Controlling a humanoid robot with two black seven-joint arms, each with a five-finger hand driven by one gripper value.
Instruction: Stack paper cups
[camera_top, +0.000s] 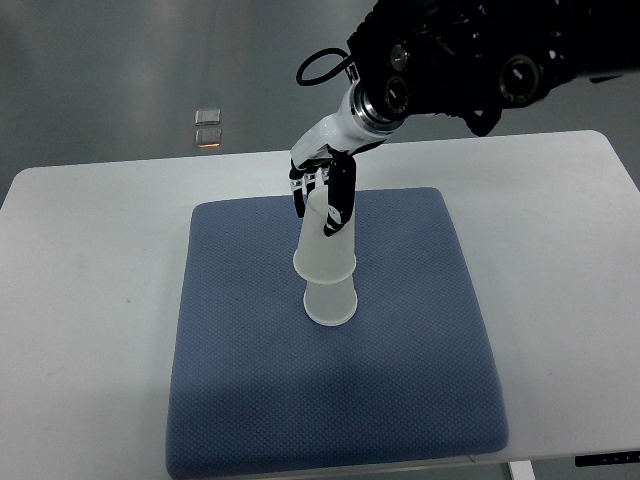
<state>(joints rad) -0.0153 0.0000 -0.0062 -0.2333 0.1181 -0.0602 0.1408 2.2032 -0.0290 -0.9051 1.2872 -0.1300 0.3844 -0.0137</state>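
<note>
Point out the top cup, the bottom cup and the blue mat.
top cup (322, 245): top view, on its side wall below the fingers
bottom cup (330, 303): top view, on its side wall near the wide rim
blue mat (250, 400): top view, on a bare patch at lower left

We see a white desk (90, 260) carrying a blue mat (250, 400) that covers its middle. On the mat stands an upside-down paper cup (330, 303), another stacked over it.
</note>
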